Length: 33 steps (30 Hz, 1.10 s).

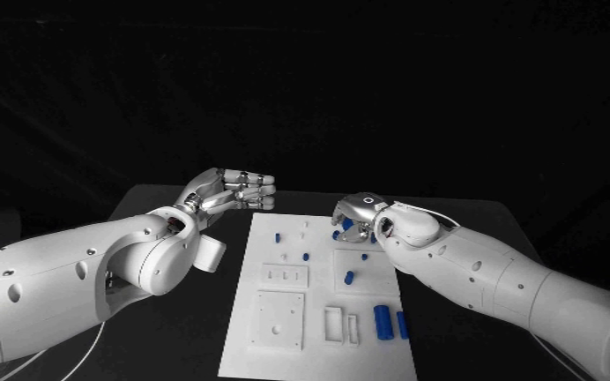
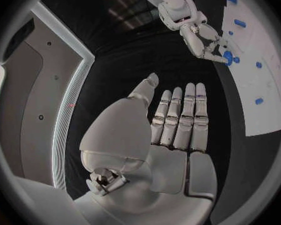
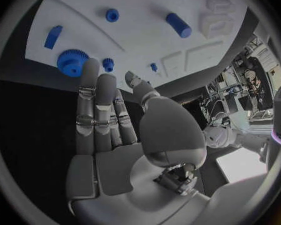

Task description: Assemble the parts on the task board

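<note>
Black cloth backed the bench, and the board lay white down its middle, long side running away from you. Your left hand hung off the board's far left corner, fingers straight and together, holding nothing; parked there, it left the board clear for the other arm. Your right hand was over the board's far right corner, mostly closed, its fingers reaching toward a gear near the edge, though I could not tell whether they touched it. That looked like the part you were going for next. Other parts sat loose: two cylinders near the board's right edge close to you, and small pegs nearer the far end. By the look of it, assembly had barely begun.
</note>
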Available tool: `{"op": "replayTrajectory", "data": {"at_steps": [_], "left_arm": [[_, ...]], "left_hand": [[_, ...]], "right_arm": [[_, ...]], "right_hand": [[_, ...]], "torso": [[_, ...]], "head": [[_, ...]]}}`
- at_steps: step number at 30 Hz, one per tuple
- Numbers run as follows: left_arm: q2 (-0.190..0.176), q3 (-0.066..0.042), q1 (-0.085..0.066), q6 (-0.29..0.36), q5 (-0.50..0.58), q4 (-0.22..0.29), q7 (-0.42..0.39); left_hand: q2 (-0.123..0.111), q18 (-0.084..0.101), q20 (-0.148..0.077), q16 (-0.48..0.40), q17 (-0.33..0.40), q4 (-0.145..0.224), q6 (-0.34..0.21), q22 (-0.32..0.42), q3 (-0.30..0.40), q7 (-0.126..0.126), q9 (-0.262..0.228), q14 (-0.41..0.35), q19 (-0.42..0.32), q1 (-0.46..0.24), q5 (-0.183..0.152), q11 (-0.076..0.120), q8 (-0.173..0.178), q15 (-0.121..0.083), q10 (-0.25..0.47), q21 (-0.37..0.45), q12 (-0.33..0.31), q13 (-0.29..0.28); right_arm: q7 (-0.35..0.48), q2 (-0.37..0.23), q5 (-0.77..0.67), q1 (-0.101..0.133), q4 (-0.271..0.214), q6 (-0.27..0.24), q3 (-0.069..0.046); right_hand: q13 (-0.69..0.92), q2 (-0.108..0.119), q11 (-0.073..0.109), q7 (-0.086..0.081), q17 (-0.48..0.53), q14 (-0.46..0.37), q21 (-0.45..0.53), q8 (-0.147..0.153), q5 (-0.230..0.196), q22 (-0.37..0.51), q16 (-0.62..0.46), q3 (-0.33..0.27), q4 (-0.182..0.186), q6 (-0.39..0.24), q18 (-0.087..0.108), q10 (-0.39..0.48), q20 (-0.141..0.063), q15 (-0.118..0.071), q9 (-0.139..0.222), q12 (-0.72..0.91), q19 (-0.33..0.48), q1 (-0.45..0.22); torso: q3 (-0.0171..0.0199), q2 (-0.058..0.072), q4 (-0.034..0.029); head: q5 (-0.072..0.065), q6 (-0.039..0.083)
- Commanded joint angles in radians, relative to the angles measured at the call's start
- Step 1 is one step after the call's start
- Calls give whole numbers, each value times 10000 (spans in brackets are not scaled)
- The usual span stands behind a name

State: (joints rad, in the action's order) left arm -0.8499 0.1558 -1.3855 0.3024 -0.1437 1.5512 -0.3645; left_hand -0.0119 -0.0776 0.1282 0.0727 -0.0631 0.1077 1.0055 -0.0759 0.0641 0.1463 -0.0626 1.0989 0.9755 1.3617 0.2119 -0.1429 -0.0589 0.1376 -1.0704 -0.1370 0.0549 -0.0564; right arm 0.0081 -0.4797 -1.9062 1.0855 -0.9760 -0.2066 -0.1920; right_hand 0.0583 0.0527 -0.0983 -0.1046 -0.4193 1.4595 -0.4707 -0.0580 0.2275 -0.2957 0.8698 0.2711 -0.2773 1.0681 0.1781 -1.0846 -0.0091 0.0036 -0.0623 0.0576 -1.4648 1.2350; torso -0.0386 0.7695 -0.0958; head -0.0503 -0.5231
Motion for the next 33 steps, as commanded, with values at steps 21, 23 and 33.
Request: {"op": "replayTrajectory", "data": {"at_steps": [21, 23, 33], "left_arm": [[5, -13, -106, -205, 7, 84, 53], [8, -13, -110, -208, 17, 60, 74], [21, -13, -130, -221, 58, 56, 104]], "left_hand": [[48, 51, 13, -9, -7, -207, -38, 16, -335, 61, -15, 3, 39, -21, -286, -64, -29, 31, 66, -51, 36, -16], [45, 51, 14, -10, -7, -211, -42, 16, -340, 66, -14, 2, 39, -24, -296, -67, -28, 31, 71, -51, 36, -15], [48, 50, 15, -8, -7, -244, -50, 16, -362, 68, -16, -1, 42, -1, -319, -68, -31, 34, 75, -48, 38, -16]], "right_arm": [[-330, 247, -700, 3, 441, 114, -8], [-360, 260, -735, 3, 449, 146, -8], [-434, 351, -783, 3, 585, 130, -9]], "right_hand": [[-5, 136, 32, -28, -34, -139, -287, -35, -301, -337, 473, 1125, -22, 31, 17, -60, -79, -45, 1, -4, -385, -32], [-8, 169, 35, -21, -25, -144, -309, -36, -353, -398, 519, 1406, -25, 74, 26, -111, -84, -48, 0, -10, -381, -55], [-7, 229, 19, -29, -7, -166, -349, -35, -413, -552, 638, 1850, 12, 84, 44, -100, -75, -36, 1, -6, -366, -134]], "torso": [[-165, 419, -89], [-171, 465, -93], [-182, 601, -94]], "head": [[157, 301], [168, 362], [141, 437]]}}
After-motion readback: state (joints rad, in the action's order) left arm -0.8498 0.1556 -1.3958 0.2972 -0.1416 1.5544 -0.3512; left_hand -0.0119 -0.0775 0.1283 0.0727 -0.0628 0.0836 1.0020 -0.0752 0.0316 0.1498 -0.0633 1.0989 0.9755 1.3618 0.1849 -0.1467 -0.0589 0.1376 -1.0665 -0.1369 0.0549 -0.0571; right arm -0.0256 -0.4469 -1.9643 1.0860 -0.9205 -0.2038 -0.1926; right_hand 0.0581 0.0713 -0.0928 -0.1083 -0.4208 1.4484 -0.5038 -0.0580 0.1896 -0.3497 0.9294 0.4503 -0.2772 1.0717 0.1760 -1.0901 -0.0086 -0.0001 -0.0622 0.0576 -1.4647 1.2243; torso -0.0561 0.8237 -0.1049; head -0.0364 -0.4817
